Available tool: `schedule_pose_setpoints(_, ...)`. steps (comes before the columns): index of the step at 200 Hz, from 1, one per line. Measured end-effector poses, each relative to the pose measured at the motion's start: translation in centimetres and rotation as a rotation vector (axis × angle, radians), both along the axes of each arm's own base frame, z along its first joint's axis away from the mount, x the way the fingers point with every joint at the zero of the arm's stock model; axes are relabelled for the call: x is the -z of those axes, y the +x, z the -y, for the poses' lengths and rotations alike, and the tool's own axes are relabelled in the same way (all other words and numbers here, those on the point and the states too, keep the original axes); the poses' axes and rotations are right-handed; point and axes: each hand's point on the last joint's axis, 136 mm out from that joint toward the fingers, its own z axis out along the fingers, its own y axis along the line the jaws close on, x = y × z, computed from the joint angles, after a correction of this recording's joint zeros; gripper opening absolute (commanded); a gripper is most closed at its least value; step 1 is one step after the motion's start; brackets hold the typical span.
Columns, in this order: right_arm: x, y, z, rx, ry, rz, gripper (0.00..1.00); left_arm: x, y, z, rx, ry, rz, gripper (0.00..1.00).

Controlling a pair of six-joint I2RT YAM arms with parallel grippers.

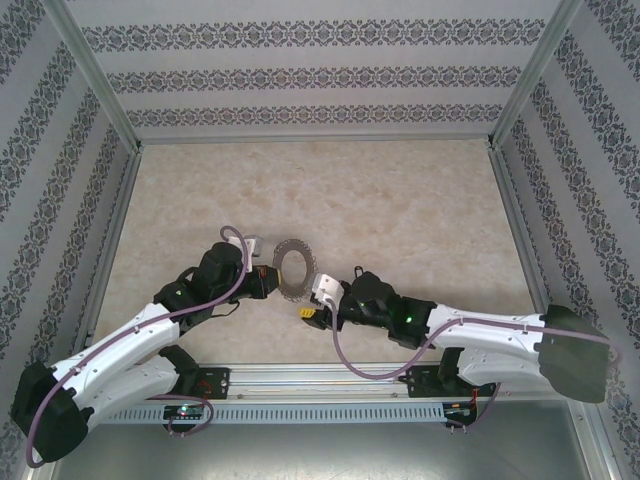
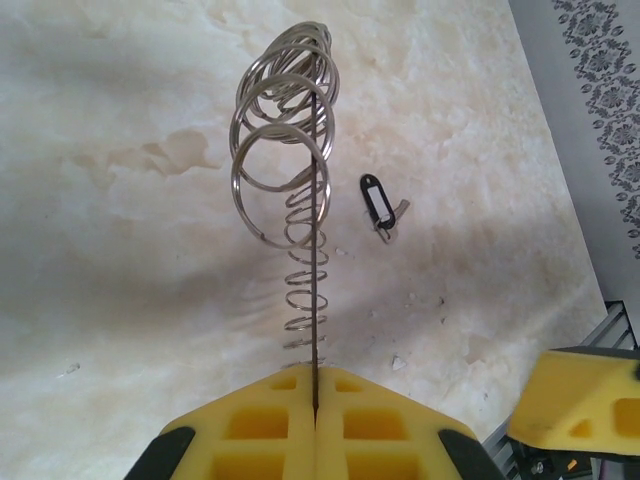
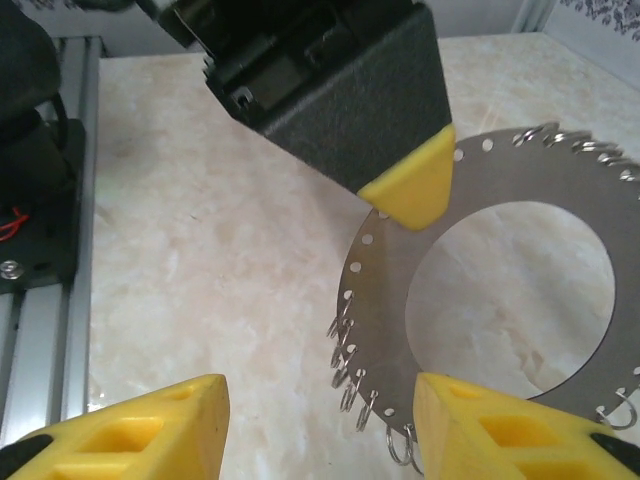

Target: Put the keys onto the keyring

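The pale marbled counter (image 1: 400, 200) lies under everything I'm working with. My left tool (image 2: 315, 400) is clamped shut on the rim of the keyring (image 3: 385, 290) and holds it on edge, so the left wrist view sees it as a thin dark line with wire loops (image 2: 285, 150) stacked along it. My right tool (image 3: 318, 400) stands partly open with nothing between its fingers, just short of the ring's lower rim.

The keyring reads to me as thin, stiff sheet metal: light, smooth-faced and likely to pivot in a narrow pinch, so the rim grip looks right. The loops look springy and fiddly to part.

The key (image 2: 375, 203) lies flat on the counter beside the ring and apart from it. I'd judge it very light and prone to skating away, so I would take it by the dark oval head, not the short silver end.

I can't tell whether the ring's bottom edge touches the counter. The key's blade is too small to read, and part of the ring is cut off in the right wrist view.
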Motion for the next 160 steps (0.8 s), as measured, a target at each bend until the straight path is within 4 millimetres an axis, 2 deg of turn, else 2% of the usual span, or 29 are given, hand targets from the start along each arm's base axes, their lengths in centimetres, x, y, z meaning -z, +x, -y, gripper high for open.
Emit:
schedule_pose_setpoints(53, -0.5, 1.6, -1.0, 0.076, -0.036, 0.071, 0.42, -0.7, 0.7, -0.1, -0.022, -0.005, 0.032, 0.0)
schedule_pose_setpoints(113, 1.5, 2.6, -2.3, 0.097, -0.101, 0.067, 0.36, -1.2, 1.2, 0.0, -0.041, -0.022, 0.052, 0.0)
schedule_pose_setpoints(160, 1.9, 3.1, -3.0, 0.106, -0.117, 0.064, 0.34, -1.8, 1.6, 0.2, -0.052, -0.047, 0.065, 0.0)
